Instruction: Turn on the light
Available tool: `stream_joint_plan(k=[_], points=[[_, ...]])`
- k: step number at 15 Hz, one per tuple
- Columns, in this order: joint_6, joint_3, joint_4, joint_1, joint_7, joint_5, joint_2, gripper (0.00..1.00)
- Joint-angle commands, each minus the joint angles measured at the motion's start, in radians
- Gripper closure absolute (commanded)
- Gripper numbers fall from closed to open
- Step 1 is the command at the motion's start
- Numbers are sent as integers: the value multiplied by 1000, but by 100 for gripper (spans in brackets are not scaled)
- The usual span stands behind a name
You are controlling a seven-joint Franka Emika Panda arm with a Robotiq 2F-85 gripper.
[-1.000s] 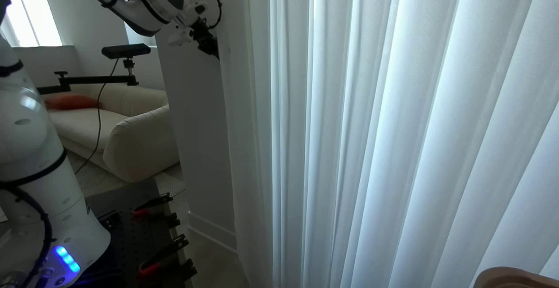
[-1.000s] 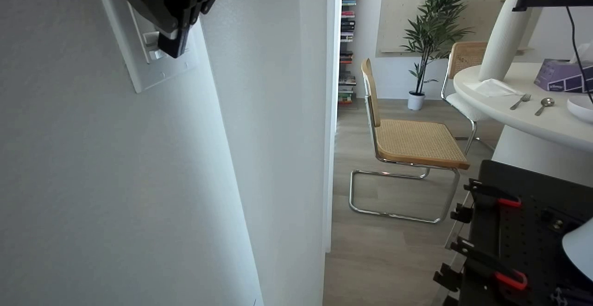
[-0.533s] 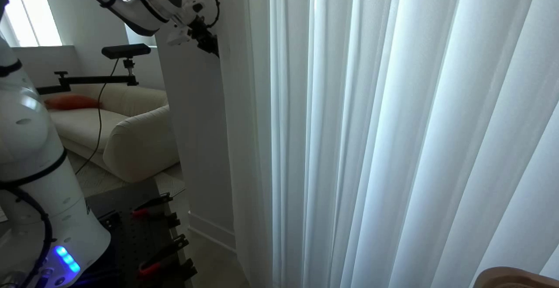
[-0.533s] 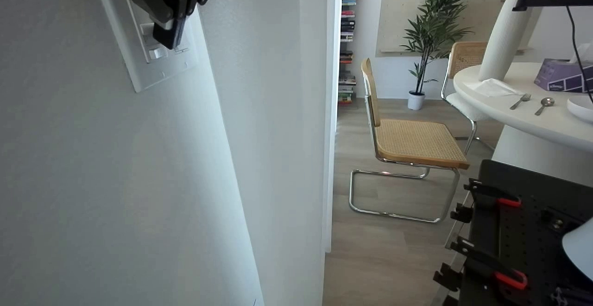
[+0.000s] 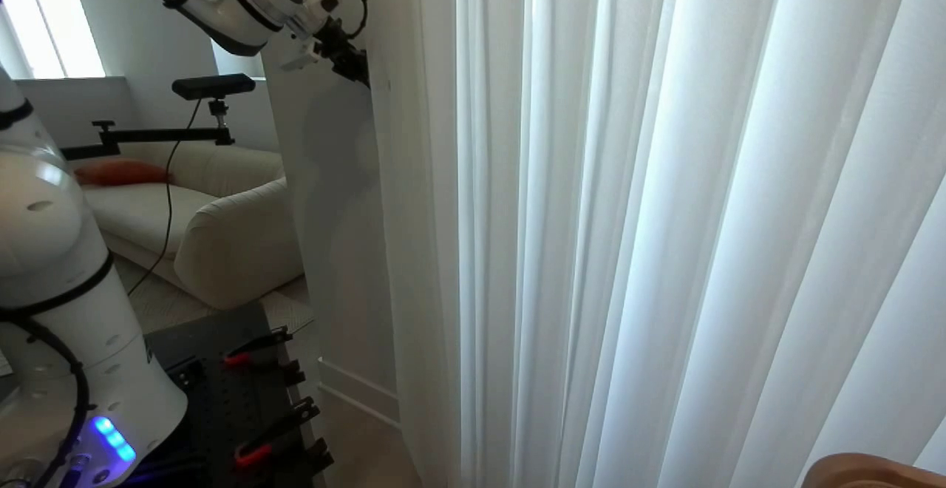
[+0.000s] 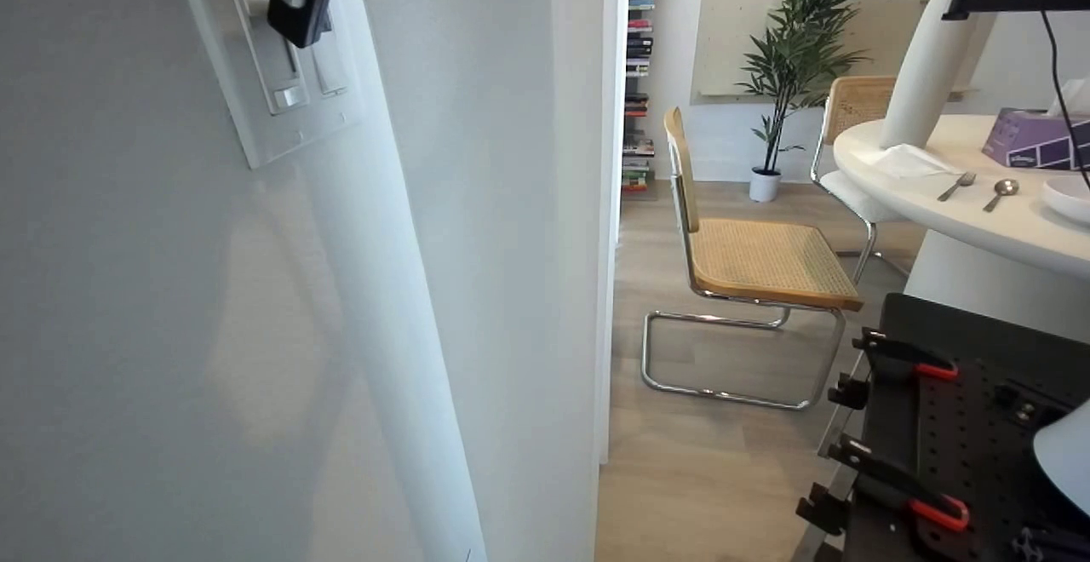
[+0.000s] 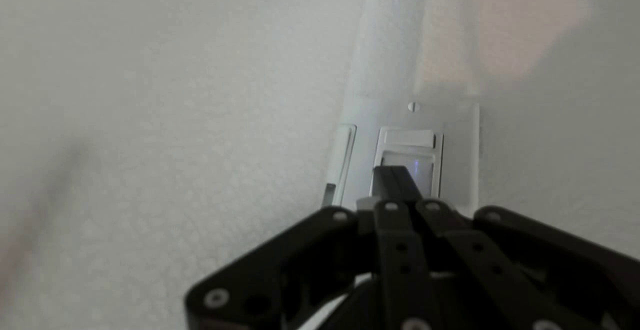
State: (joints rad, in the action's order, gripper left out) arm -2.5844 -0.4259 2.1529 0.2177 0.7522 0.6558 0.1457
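A white switch plate [image 6: 271,138] is on the wall in an exterior view and also in the wrist view [image 7: 459,155]. It holds a framed switch with a recessed panel [image 7: 422,172] and a small block [image 7: 409,138] at one end. A narrower second switch [image 7: 340,155] sits beside it. My gripper [image 7: 397,170] is shut and empty, its tips over the recessed panel and hiding part of it. In an exterior view its dark tip [image 6: 289,32] is at the framed switch's upper part; whether it touches I cannot tell. It also shows by the wall [image 5: 366,80].
A white curtain [image 5: 591,214] hangs beside the wall. A camera on a black bar [image 5: 214,87] stands near the arm. A cane chair [image 6: 766,264], a round white table [image 6: 971,230] and a black base board with clamps [image 6: 979,426] are in view. A sofa [image 5: 236,244] stands behind.
My gripper has moved up along the switch plate, uncovering its lower part. The room has become brighter and warmer in tone, and light patches and shadows now show on the wall.
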Motion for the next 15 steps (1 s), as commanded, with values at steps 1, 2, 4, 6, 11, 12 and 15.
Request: stream_joint_plan(k=[1, 2, 4, 6, 11, 12, 15], points=[[-53, 9, -21, 1, 29, 36, 13, 100], [-31, 16, -28, 15, -19, -28, 2, 100], [25, 26, -48, 34, -105, -155, -21, 100], [98, 31, -85, 53, -223, -331, -34, 74], [426, 48, -250, 62, -401, -559, -34, 42], [492, 54, -280, 57, -410, -565, -33, 35], [679, 98, -357, 38, -458, -594, -34, 12]])
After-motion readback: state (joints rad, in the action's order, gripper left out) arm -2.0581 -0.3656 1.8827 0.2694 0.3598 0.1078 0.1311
